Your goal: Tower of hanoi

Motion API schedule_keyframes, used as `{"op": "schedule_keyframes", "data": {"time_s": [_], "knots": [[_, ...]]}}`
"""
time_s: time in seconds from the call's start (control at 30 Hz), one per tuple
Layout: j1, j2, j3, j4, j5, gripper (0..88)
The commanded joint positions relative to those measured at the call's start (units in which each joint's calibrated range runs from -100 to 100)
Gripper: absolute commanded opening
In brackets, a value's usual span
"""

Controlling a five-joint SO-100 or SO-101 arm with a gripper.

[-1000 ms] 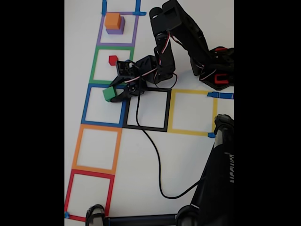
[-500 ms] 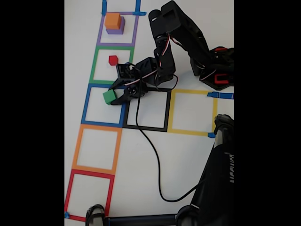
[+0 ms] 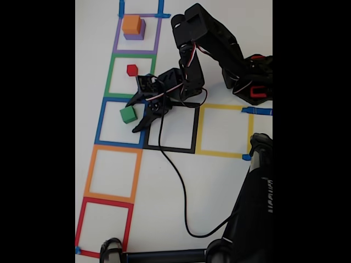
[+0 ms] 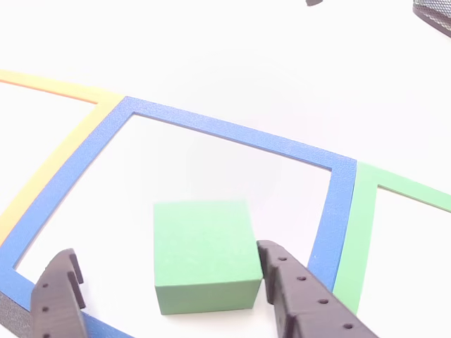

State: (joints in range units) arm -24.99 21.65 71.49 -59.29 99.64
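In the fixed view the green cube [image 3: 128, 114] rests flat inside the blue tape square [image 3: 102, 121]. My gripper [image 3: 133, 118] is open, its fingers spread on either side of the cube's right part without touching it. The other view shows the green cube [image 4: 204, 253] on the white table between my two dark fingertips [image 4: 296, 289], the right one close to its side, the gripper [image 4: 165, 252] low over the table. The orange cube [image 3: 131, 24] sits on top of the purple cube [image 3: 135, 36] in the purple square. The small red cube [image 3: 131, 69] lies in the green square.
A column of tape squares runs down the left: purple, green, blue, orange [image 3: 112, 173], red [image 3: 104, 226]. A black square [image 3: 194, 129] and a yellow one [image 3: 225, 130] lie to the right. A black cable [image 3: 178, 181] trails across the table to a dark stand [image 3: 255, 203] at lower right.
My gripper, shut on the green cube a second ago, has lowered it into the blue square, opened and let it go. The cube now lies free.
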Motion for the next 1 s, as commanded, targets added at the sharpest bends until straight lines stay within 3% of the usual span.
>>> {"op": "schedule_keyframes", "data": {"time_s": [0.0, 0.13, 0.37, 0.63, 0.8, 0.97], "knots": [[1.78, -5.79, -0.31, -0.63, 0.36, 29.4], [2.55, -14.35, 1.14, 4.96, 0.36, 25.4], [8.02, -41.23, 2.69, 36.78, 0.36, 2.0], [19.23, -68.45, 1.05, 76.62, 0.36, 1.2], [25.85, -77.65, -12.49, 104.80, 0.36, 1.2], [30.93, -80.07, -30.31, 125.12, 0.36, 1.2]]}}
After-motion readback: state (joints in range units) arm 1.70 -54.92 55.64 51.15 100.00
